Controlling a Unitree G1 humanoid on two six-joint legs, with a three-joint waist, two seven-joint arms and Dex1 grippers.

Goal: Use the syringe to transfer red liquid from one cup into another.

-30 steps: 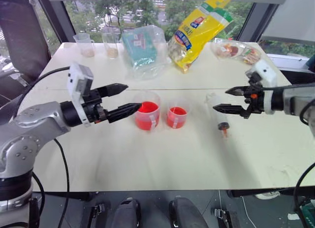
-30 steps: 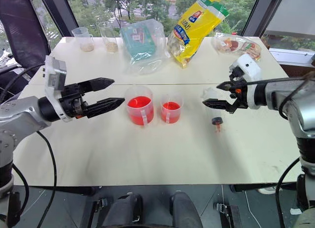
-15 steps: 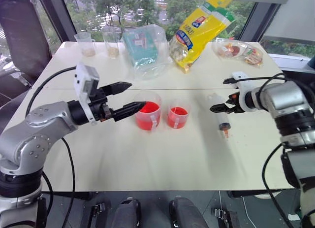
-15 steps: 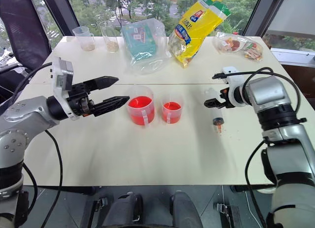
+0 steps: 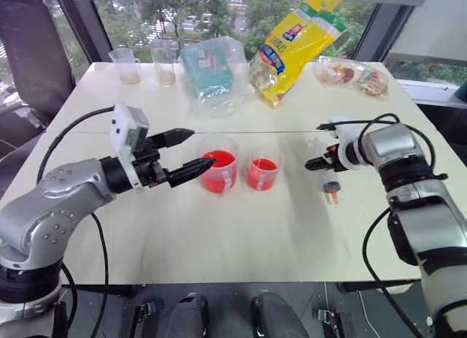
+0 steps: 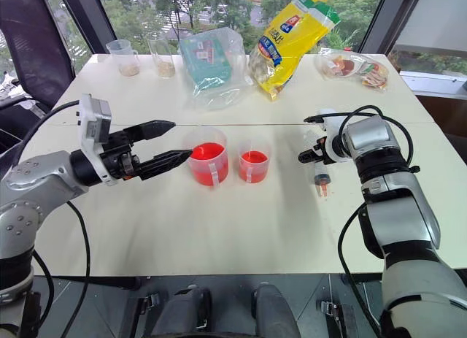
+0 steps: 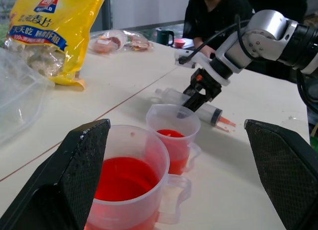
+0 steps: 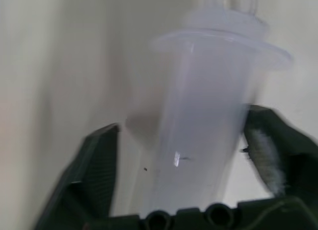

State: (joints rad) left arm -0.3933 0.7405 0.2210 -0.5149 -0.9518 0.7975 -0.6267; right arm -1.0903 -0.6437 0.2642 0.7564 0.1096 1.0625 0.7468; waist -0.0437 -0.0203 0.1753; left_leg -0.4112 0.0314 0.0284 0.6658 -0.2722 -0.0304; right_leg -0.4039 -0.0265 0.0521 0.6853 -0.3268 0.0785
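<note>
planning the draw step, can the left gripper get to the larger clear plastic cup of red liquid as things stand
Probably yes: the left gripper hangs open beside the larger clear plastic cup, with nothing between them.

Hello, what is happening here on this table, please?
The right gripper is down at the syringe, which lies on the table; its fingers sit on either side of the barrel, one with a gap. The left gripper hovers open beside the larger cup. Both cups, including the smaller cup, hold red liquid.
</note>
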